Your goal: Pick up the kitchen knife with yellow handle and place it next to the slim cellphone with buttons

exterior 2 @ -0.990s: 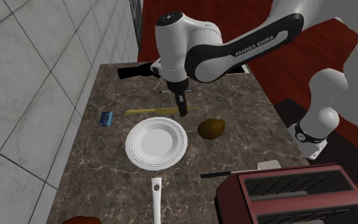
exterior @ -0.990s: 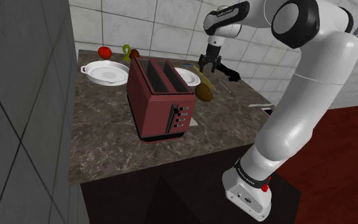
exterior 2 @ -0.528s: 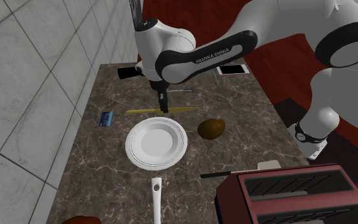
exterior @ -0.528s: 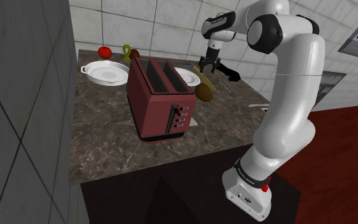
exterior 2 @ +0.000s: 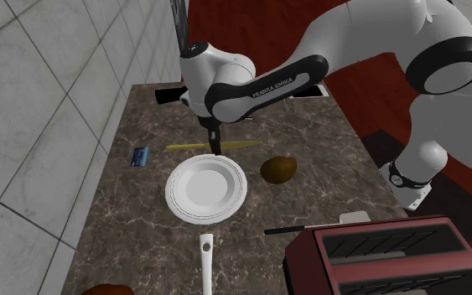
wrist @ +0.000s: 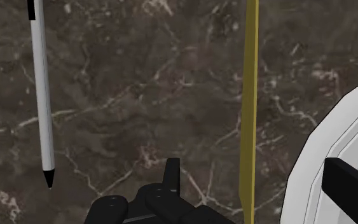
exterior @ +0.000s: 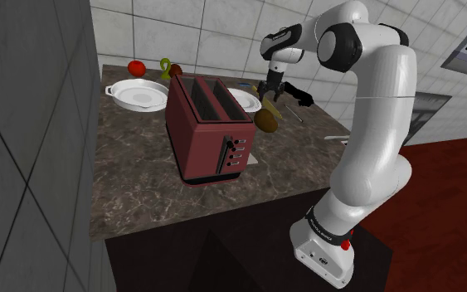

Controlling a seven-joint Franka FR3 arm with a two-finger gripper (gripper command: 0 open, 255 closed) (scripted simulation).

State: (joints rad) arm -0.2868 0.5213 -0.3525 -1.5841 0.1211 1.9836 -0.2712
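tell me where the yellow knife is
In the second exterior view the yellow knife lies on the counter right beside the white plate, below the pincer, with a blue card to that view's left.

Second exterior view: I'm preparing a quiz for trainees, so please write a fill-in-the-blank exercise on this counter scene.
The knife lying on the counter is ___ in colour.
The gripper is right over the knife with its fingers ___.
The round plate beside the knife is ___.
The toaster is ___.
Missing words: yellow; open; white; red.
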